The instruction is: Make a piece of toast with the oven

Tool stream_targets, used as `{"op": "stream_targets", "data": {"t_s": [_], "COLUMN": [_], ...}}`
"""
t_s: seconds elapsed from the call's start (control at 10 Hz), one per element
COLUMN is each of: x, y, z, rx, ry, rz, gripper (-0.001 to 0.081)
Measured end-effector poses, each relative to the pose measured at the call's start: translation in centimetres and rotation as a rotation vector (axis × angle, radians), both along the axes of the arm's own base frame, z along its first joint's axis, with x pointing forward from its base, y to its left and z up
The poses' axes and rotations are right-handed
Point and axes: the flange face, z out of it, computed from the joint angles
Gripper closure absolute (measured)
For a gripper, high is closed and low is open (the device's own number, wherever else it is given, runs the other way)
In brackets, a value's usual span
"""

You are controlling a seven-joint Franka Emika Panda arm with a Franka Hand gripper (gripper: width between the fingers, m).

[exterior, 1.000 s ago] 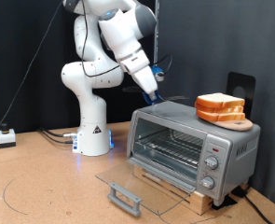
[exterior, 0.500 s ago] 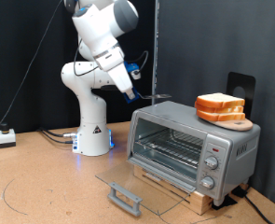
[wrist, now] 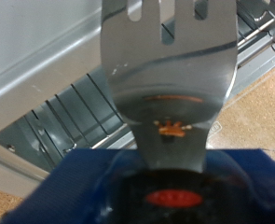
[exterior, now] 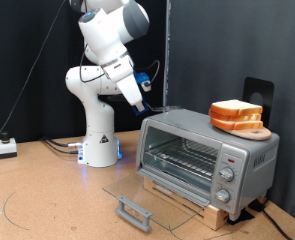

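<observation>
Nowhere can any writing be read. The pincer (exterior: 147,105) is pinching, about half open; a grey metal fork (wrist: 171,70) juts from it. Just beside and below it sits the boxy silver-grey toaster oven (exterior: 207,160), glass door (exterior: 147,203) dropped open, orange-crusted pale bread slices (exterior: 237,116) stacked on top.

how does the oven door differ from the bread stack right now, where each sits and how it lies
The oven has its glass door swung fully down, lying flat and low in front of the open cavity; the bread stack sits high on the oven's roof at the exterior view's right. The door is clear with a grey bar handle; the stack is opaque, pale with orange-brown crusts. Neither is touched by the gripper, which hangs above the oven's left end.
</observation>
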Motion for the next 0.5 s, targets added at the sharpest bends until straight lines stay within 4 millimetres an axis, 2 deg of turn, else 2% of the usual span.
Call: {"op": "stream_targets", "data": {"t_s": [0.3, 0.5], "x": [1.9, 3.4], "y": [1.1, 2.6], "z": [-0.4, -0.3], "rx": [-0.014, -0.011], "ry": [-0.042, -0.042], "rz": [-0.022, 0.004], "gripper": [0.0395, 0.0395]}}
